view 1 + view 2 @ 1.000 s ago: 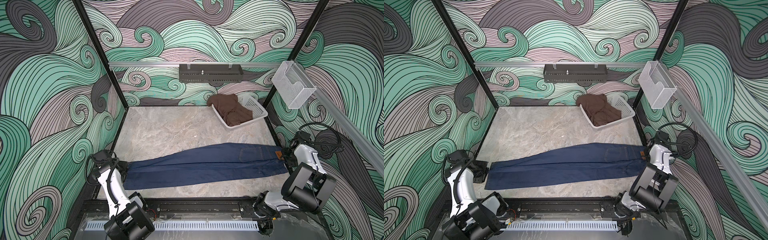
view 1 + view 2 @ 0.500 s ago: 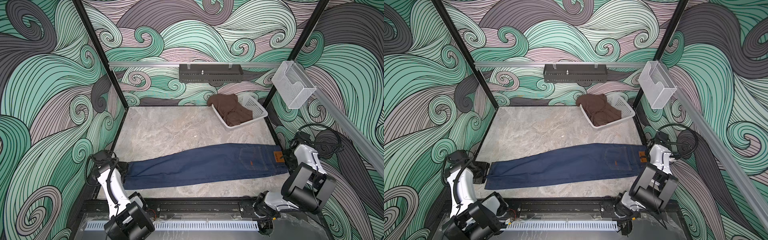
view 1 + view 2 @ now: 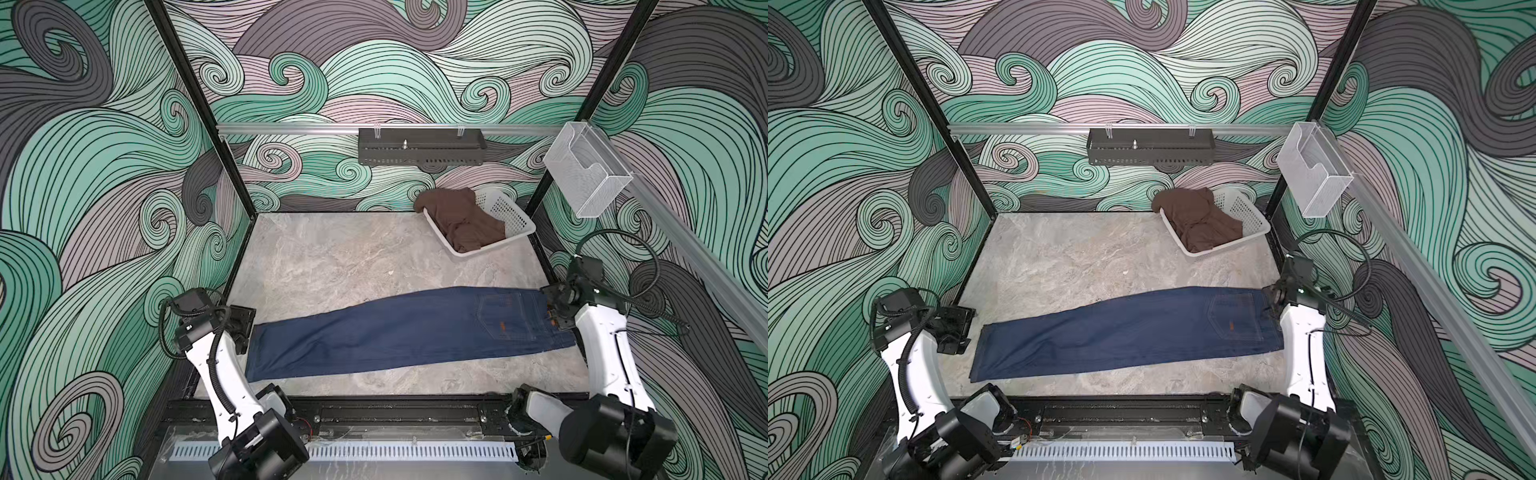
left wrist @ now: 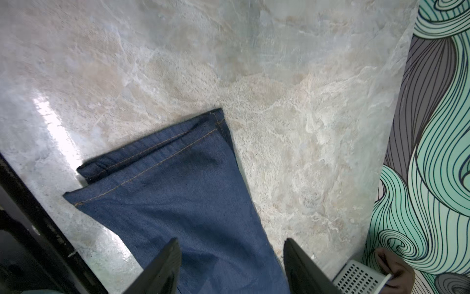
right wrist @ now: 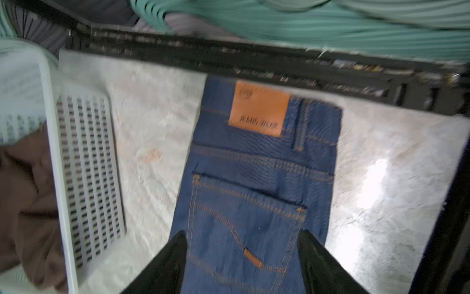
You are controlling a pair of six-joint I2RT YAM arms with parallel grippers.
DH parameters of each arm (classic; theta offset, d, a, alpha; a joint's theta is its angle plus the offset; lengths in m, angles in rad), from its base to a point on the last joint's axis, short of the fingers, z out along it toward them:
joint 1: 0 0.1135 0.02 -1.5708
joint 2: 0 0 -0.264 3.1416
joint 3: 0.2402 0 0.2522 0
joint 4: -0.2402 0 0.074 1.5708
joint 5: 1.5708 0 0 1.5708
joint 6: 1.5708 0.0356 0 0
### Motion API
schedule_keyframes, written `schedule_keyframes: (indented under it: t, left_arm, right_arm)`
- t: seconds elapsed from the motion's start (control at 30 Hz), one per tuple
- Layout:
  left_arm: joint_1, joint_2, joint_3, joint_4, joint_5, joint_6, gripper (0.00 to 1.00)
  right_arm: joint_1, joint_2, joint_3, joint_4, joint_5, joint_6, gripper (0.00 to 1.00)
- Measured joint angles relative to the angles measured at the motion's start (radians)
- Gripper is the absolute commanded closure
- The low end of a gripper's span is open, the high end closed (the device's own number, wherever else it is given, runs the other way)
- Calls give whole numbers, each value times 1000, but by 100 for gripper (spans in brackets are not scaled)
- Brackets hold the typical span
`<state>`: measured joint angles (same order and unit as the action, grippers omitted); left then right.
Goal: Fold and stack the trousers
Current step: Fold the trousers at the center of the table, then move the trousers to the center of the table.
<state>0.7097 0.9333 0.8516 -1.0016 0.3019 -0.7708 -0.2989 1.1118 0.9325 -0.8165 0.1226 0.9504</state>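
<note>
Both top views: dark navy-blue denim trousers, legs doubled, flat across the near side of the grey marbled table; left gripper at hems, right gripper at waistband.
Left wrist: jaws spread, empty, above the leg.
Right wrist: jaws spread, empty, above the back pocket.

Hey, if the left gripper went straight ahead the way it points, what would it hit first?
Probably the dark navy denim trousers: the open left gripper points at the leg near its hem, flat on the grey marble table. Depth is unclear.
</note>
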Motion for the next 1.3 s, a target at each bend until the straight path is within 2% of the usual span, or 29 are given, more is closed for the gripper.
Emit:
schedule_keyframes:
  t: [0.2, 0.47, 0.6, 0.83, 1.13, 1.3]
  left_arm:
    - [-94, 53, -69, 30, 28, -5, 48]
    - [-213, 213, -183, 134, 14, -44, 71]
    - [-243, 303, -186, 197, -20, -60, 81]
    - [-305, 545, -115, 273, -79, -68, 85]
    - [-365, 763, 106, 279, -84, -73, 87]
    - [-402, 909, 301, 260, -101, -84, 87]
  right_arm:
    - [191, 15, -129, 44, -101, 54, 50]
    - [204, 89, -215, 130, -141, 80, 75]
    - [204, 122, -219, 170, -148, 82, 81]
    - [196, 213, -235, 240, -155, 98, 82]
    - [161, 331, -233, 306, -164, 125, 79]
    - [159, 384, -192, 338, -176, 159, 79]
